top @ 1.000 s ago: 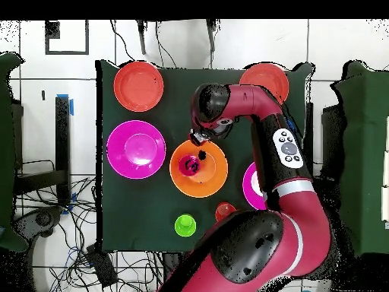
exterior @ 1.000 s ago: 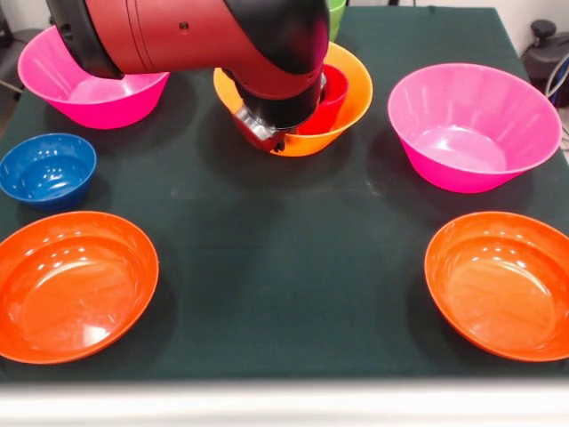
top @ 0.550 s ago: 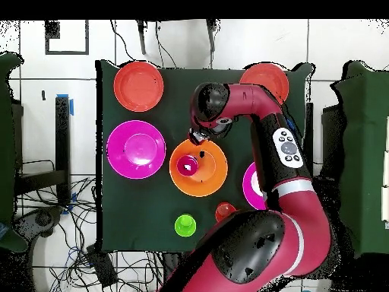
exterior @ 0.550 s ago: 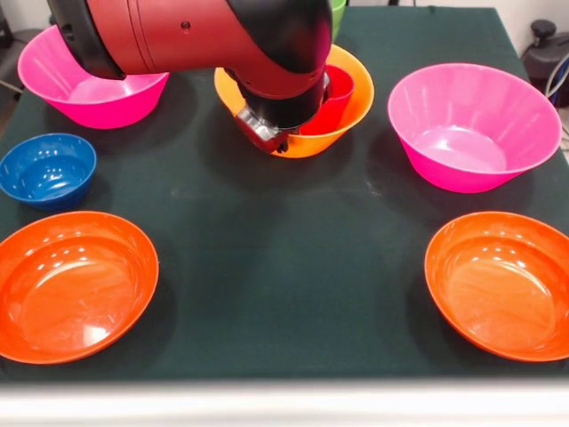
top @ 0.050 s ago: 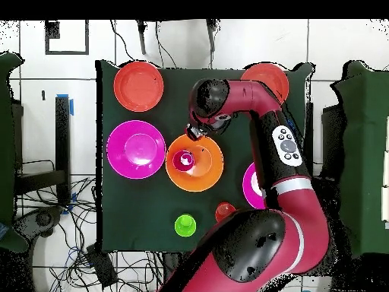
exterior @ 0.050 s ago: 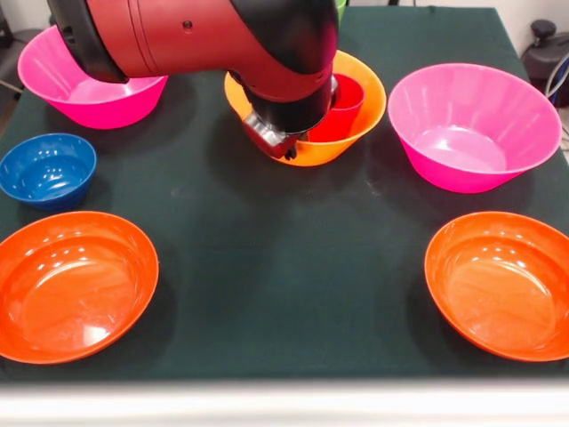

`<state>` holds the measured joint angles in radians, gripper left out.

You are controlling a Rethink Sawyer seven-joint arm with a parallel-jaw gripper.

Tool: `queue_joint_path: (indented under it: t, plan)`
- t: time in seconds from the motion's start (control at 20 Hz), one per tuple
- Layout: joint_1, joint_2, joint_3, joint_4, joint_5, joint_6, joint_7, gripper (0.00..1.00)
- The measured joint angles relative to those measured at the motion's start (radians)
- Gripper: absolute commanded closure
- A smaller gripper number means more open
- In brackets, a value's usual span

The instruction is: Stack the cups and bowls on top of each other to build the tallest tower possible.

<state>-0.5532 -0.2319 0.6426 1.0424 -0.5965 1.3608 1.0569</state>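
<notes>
Gripper [exterior @ 0.050 s ago: 277,142]: it sits at the near rim of the large orange bowl [exterior @ 0.050 s ago: 351,133], at or against the wall. It is gripping the rim and has not let go.

Large orange bowl: the landmark, mid-table toward the far side. It holds the red cup [exterior @ 0.050 s ago: 342,108].

Red cup: upright inside the orange bowl, just beside the gripper housing.

Pink bowls: one [exterior @ 0.050 s ago: 471,124] to the right of the orange bowl, one [exterior @ 0.050 s ago: 84,84] to its left, partly under the arm.

Blue bowl [exterior @ 0.050 s ago: 46,169]: left of the orange bowl and nearer the camera.

Red-orange shallow bowls: one [exterior @ 0.050 s ago: 76,285] near-left, one [exterior @ 0.050 s ago: 502,285] near-right, both well apart from the orange bowl.

Green cup [top @ 0.050 s ago: 185,225]: in the overhead view, on the robot's side of the orange bowl.
</notes>
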Motion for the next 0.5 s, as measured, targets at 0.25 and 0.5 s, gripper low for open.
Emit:
queue_joint_path:
  t: [0.25,0.5]
  plan:
    - [0.006,0.025,0.012,-0.061,-0.001,0.020,-0.014,1.00]
    - [0.014,0.049,0.021,-0.122,-0.003,0.062,-0.050,1.00]
